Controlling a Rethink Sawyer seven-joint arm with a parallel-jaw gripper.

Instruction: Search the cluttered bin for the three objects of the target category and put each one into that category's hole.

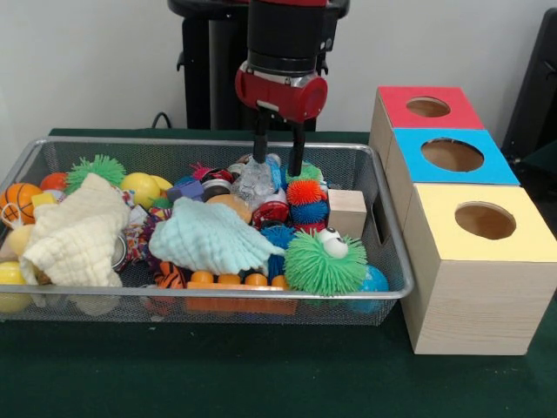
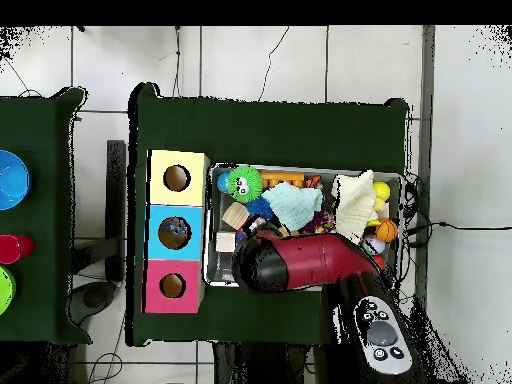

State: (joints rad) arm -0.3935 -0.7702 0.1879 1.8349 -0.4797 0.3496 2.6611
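Note:
The wire-mesh bin (image 1: 218,294) lies on the green table, full of toys. It holds a green spiky ball with eyes (image 1: 325,261), an orange and blue spiky ball (image 1: 306,200), a clear crinkly toy (image 1: 254,180), a wooden block (image 1: 347,212), a pale teal cloth (image 1: 213,235) and a cream cloth (image 1: 74,235). My gripper (image 1: 278,167) is open and reaches down into the far middle of the bin, one finger over the clear toy's top. The blue-topped box's hole (image 1: 452,155) is to the right; in the overhead view that hole (image 2: 175,232) shows something small inside. There my arm (image 2: 300,262) hides the gripper.
A red-topped box (image 1: 426,106) stands behind the blue one and a yellow-topped box (image 1: 483,222) in front, all close against the bin's right end. In the overhead view the bin (image 2: 300,169) lies right of the boxes, and a second table at the left carries a blue bowl (image 2: 10,178).

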